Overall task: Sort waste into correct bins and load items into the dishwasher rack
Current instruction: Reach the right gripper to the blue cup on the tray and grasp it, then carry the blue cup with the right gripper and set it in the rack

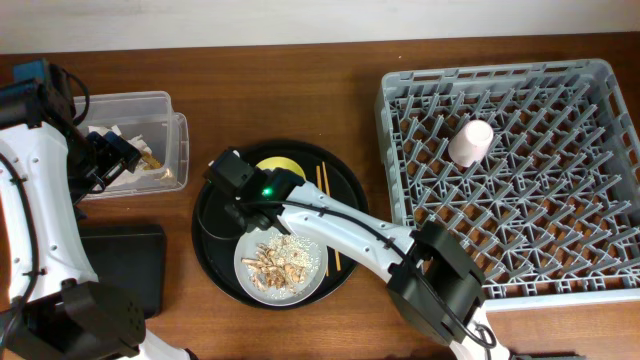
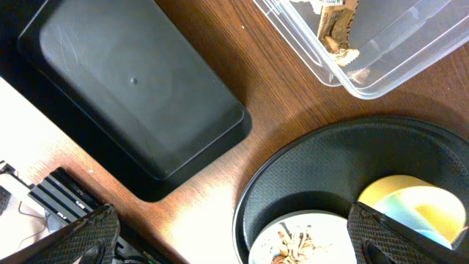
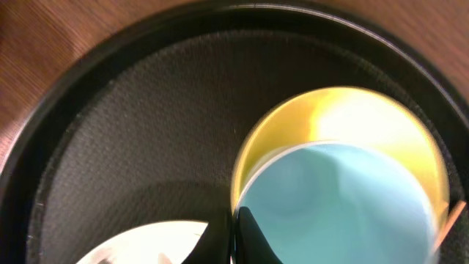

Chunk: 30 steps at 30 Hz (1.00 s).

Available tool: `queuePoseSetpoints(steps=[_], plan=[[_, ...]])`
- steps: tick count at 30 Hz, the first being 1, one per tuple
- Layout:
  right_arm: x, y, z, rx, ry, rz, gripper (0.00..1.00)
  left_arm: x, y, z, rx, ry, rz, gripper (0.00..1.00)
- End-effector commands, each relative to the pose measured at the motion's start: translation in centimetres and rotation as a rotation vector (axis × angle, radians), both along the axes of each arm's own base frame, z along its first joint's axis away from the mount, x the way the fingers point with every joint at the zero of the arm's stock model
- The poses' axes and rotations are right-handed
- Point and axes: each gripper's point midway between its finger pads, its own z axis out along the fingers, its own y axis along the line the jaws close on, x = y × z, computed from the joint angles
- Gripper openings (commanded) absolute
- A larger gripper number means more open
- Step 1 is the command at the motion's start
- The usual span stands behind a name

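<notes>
Left gripper [image 2: 242, 238]: fingers spread wide, holding nothing, hovering over the table near the clear box [image 1: 165, 105], which contains crumpled napkins [image 1: 112, 133]. Shallow black tray [image 1: 125, 262]: on the table just beside the box. Round black tray [image 1: 208, 245]: carries the plate [image 1: 246, 278] of food scraps [image 1: 282, 256], the yellow bowl [image 3: 271, 132] with the blue cup [image 3: 337, 198] nested inside, and the chopsticks [image 1: 323, 185]. Right gripper [image 3: 238, 235]: at the cup's rim; clamped shut. Dishwasher rack [image 1: 595, 80]: pink cup [image 1: 470, 142] lying on its pegs.
</notes>
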Motion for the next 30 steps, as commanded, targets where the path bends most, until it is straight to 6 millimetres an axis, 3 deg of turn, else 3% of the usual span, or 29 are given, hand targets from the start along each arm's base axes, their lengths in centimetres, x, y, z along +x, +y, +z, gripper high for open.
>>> queuePoseSetpoints(steps=[1,3,5,6,9,11,15,18,22,25,30], plan=[[1.8,-0.2,6.8,0.059,-0.096,-0.061,0.04,0.0,0.1,0.6,0.006,-0.019,0.013,0.99],[3.5,-2.8,11.1,0.057,-0.146,-0.179,0.04,0.0,0.1,0.6,0.006,-0.020,0.013,0.99],[4.5,-5.1,14.1,0.058,-0.164,-0.236,0.04,0.0,0.1,0.6,0.006,-0.020,0.013,0.99],[5.4,-7.6,16.7,0.067,-0.169,-0.289,0.04,0.0,0.1,0.6,0.007,-0.019,0.013,0.99],[6.8,-12.8,20.2,0.090,-0.169,-0.418,0.04,0.0,0.1,0.6,0.007,-0.019,0.013,0.99],[7.7,-17.8,22.2,0.101,-0.146,-0.509,0.04,0.0,0.1,0.6,0.007,-0.019,0.013,0.99],[8.8,-29.3,22.0,0.122,-0.004,-0.738,0.04,0.0,0.1,0.6,0.007,-0.019,0.013,0.99],[9.1,-34.9,20.9,0.216,0.120,-0.838,0.04,0.0,0.1,0.6,0.007,-0.019,0.013,0.99],[9.5,-41.1,19.9,0.494,0.266,-0.782,0.04,0.0,0.1,0.6,0.006,-0.019,0.013,0.99],[9.8,-43.8,19.4,0.675,0.292,-0.718,0.04,0.0,0.1,0.6,0.007,-0.019,0.013,0.99],[10.4,-48.2,18.4,1.136,0.257,-0.591,0.04,0.0,0.1,0.6,0.007,-0.019,0.013,0.99]])
